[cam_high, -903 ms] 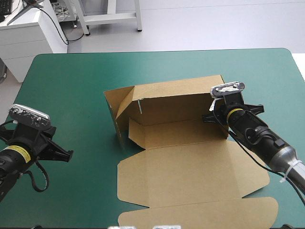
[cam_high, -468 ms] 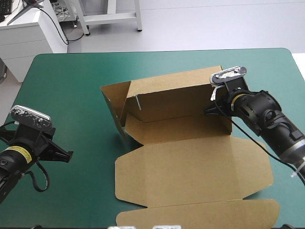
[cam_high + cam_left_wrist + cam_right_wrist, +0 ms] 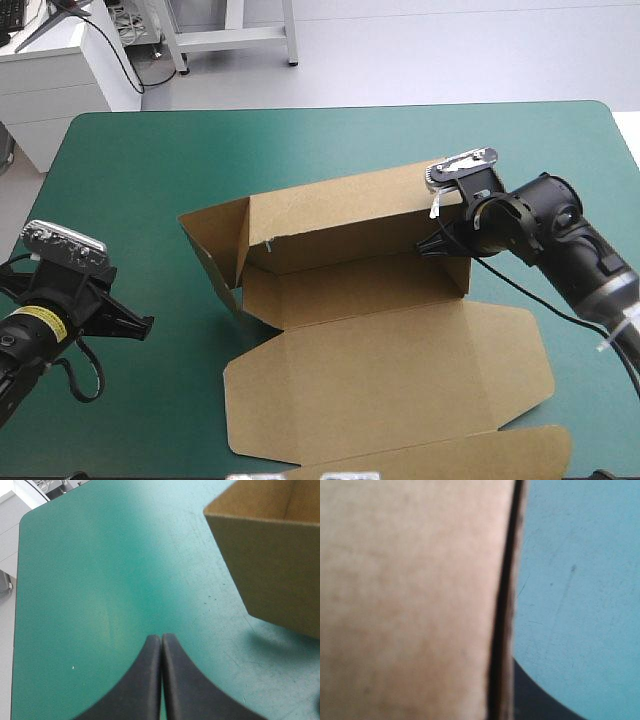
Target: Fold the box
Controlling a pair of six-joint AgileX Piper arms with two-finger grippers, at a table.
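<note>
High view has my right gripper [image 3: 436, 242] clamped on the box [image 3: 380, 370] at the right end of its upright back wall, and my left gripper [image 3: 161, 647], fingers pressed together, above the teal-green cover [image 3: 90, 580], the box ahead.

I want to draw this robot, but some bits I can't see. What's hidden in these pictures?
Right pincer: in the right wrist view the board hides one finger.
Box: its nearest flap runs off the high view's bottom edge; the left wrist view catches just one corner.
</note>
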